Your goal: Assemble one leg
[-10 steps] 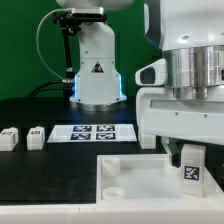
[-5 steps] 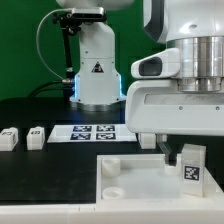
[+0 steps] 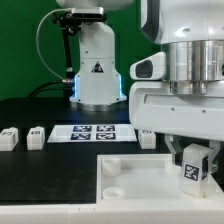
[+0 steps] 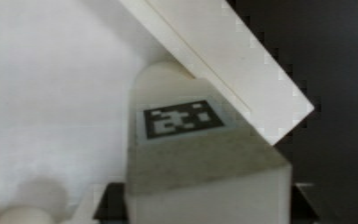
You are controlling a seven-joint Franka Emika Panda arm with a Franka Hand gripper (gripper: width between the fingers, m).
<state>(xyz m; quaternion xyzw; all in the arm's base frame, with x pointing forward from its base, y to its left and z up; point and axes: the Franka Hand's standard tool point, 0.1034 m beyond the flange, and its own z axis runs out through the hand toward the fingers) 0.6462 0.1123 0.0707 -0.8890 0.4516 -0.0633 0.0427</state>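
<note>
My gripper (image 3: 192, 152) is shut on a leg (image 3: 193, 165), a small white block with a black-and-white tag. It holds the leg standing in the right corner of the large flat white plate (image 3: 140, 182). In the wrist view the leg (image 4: 197, 150) fills the space between my jaws, with its tag facing the camera, on the plate (image 4: 51, 90) beside the plate's raised edge (image 4: 229, 60). Two more legs (image 3: 9, 138) (image 3: 36, 137) lie at the exterior view's left. Another leg (image 3: 148, 140) lies behind the plate, under my hand.
The marker board (image 3: 92, 132) lies flat on the black table behind the plate. The arm's base (image 3: 97, 70) stands at the back. A round socket (image 3: 114, 188) shows near the plate's left side.
The gripper with the leg has shifted slightly to the exterior view's left and up, and the leg's tilt has changed a little.
</note>
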